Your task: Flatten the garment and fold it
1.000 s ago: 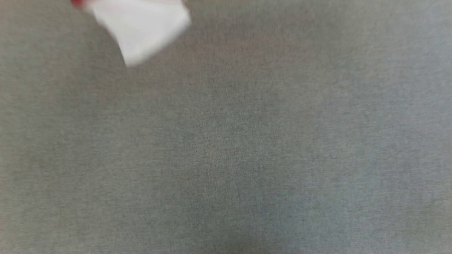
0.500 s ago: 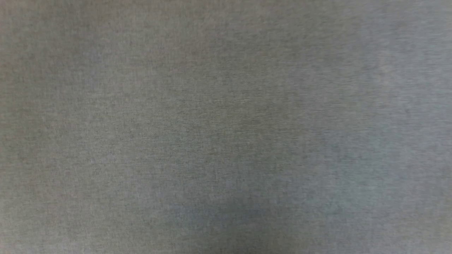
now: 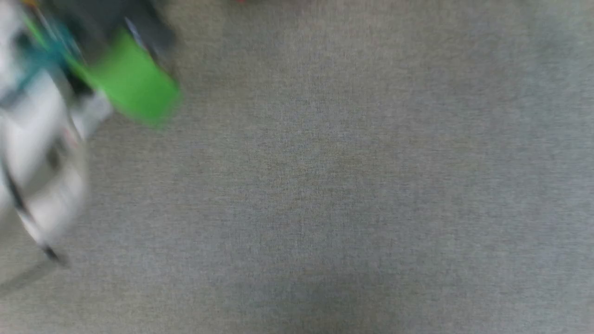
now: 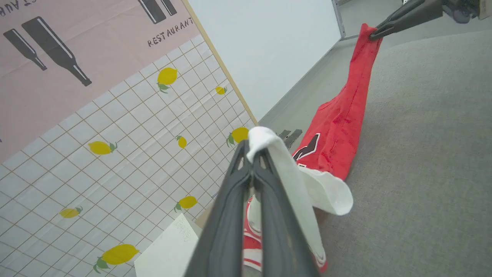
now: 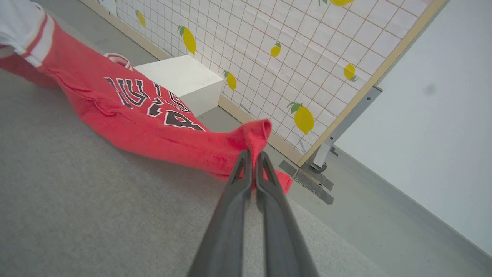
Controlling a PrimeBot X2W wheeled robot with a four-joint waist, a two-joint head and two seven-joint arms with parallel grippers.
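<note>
head: blurred pale arm [image 3: 46, 162] with green patch [image 3: 132, 88] showing over grey worktop [image 3: 348, 185] | left wrist: left claw [image 4: 252, 153] clamping garment [image 4: 338, 127] by its white sleeve at the tips, red body stretching away to right claw [image 4: 374, 34] | right wrist: right claw pinching red edge at its tips, lettering lying beyond, to their left

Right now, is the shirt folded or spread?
Neither: the shirt is bunched, pulled long between the left gripper and right gripper.

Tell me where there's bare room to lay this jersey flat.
Bare: gray surface on the near side of the jersey. Crowded: beyond it, by the white box and lemon-print panel; a blurred green thing at the head view's upper left.
</note>
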